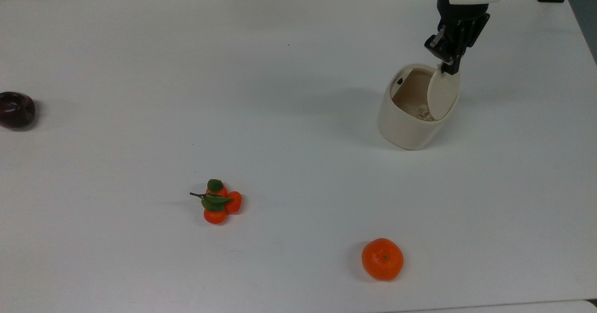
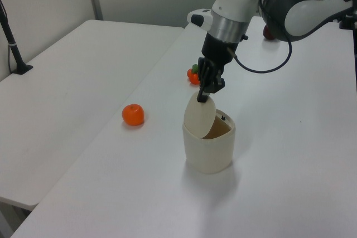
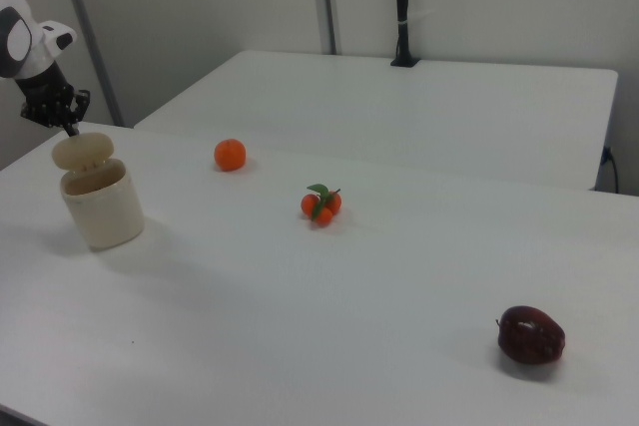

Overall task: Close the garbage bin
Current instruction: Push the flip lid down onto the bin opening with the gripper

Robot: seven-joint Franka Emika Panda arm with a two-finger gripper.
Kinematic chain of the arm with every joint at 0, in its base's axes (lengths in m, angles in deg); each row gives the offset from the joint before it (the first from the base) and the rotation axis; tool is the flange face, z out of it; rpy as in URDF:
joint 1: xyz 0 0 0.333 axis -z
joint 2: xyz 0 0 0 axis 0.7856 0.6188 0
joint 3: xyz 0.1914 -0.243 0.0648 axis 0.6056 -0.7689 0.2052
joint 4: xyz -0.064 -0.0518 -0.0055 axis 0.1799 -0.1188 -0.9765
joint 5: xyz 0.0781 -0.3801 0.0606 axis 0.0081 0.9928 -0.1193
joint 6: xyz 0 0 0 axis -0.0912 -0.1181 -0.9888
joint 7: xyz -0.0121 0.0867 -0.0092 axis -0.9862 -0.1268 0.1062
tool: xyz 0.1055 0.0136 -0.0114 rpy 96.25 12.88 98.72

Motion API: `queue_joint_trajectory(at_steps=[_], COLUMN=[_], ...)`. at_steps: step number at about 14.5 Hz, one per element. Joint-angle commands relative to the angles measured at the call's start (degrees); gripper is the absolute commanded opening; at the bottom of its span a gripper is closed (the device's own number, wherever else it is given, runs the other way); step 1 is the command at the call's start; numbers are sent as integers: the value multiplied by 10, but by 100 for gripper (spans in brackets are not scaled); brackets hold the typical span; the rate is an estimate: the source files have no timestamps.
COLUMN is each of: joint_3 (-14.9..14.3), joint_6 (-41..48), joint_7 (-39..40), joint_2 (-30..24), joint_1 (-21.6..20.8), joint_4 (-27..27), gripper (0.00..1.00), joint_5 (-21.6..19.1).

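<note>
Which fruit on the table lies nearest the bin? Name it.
The single orange. It sits closer to the bin than the leafy cluster of small oranges, while the dark red apple lies farthest.

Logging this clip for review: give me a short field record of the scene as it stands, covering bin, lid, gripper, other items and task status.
bin: cream tub upright on the white table, crumpled scrap inside
lid: partly open, tilted over the opening
gripper: at the lid's top edge, appears to touch it
other items: orange, tangerine cluster with leaves, dark red fruit, all apart from the bin
task status: bin not yet closed
</note>
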Motion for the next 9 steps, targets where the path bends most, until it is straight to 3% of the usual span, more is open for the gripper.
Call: queue_joint_trajectory(at_steps=[1, 9], joint_3=[-6, -9], joint_6=[42, 44], joint_7=[43, 44], joint_2=[-9, 21], joint_1=[5, 6], joint_4=[26, 40], gripper=[0, 0], joint_5=[1, 3])
